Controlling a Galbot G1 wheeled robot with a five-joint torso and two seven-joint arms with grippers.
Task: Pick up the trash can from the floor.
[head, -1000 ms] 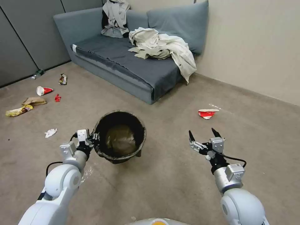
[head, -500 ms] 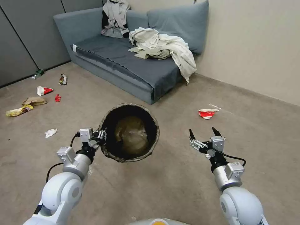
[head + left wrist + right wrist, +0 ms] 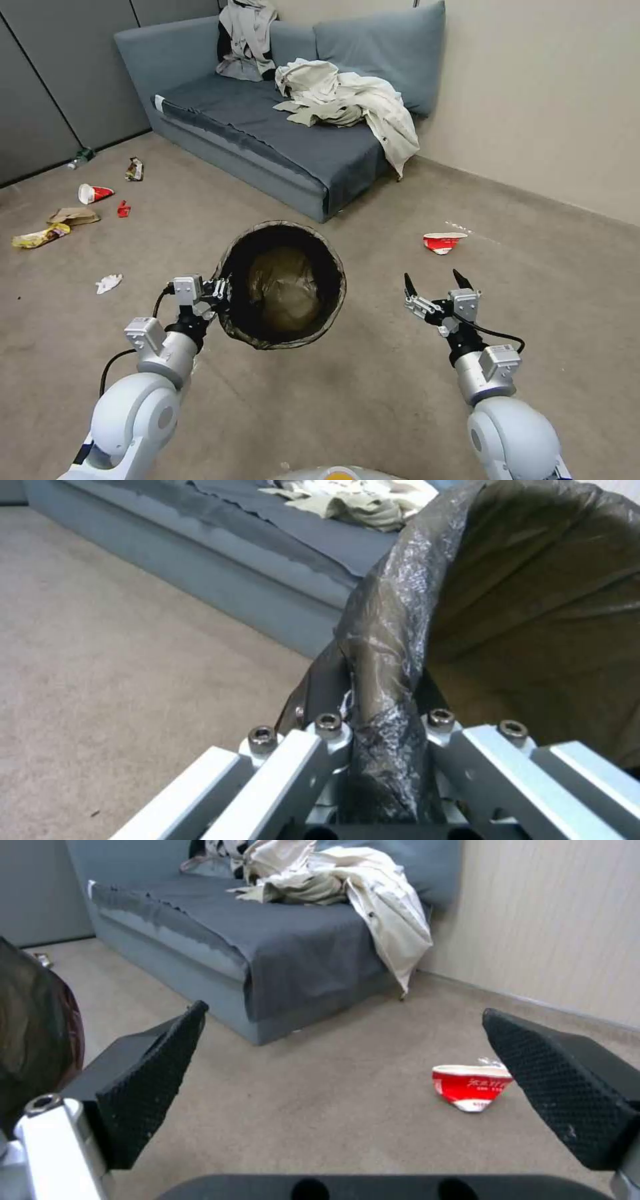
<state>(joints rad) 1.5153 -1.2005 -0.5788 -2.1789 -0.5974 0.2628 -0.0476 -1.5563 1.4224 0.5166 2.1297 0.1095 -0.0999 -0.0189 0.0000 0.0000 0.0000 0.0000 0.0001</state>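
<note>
Now trash can (image 3: 283,287) (rim) in left tool (image 3: 215,293).

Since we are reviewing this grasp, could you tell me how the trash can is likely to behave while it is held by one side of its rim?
The trash can probably hangs tilted, since the left gripper pinches just one side of its rim. The glossy, crinkled bag folded over the rim may let the grip slip. It is likely light: the single pinch appears to hold it clear of the floor.
</note>
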